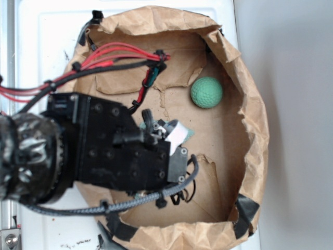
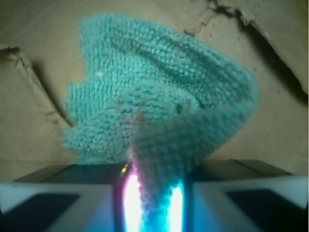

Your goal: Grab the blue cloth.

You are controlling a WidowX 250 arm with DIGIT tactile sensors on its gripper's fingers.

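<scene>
The gripper (image 2: pixel 153 203) was already pinching a fold of the blue cloth (image 2: pixel 159 101). The rest fanned out toward 12 o'clock in the wrist view.

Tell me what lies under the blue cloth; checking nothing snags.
Around the blue cloth, pinched in the claw, only brown paper shows. Directly beneath is hidden.

A white desk (image 1: pixel 31 31) carries a shallow tray of crumpled brown paper (image 1: pixel 255 135), held with black tape (image 1: pixel 244 213) at its edges. The paper floor is torn and patched. On the right is a plain grey surface (image 1: pixel 302 104). The light is soft and even
</scene>
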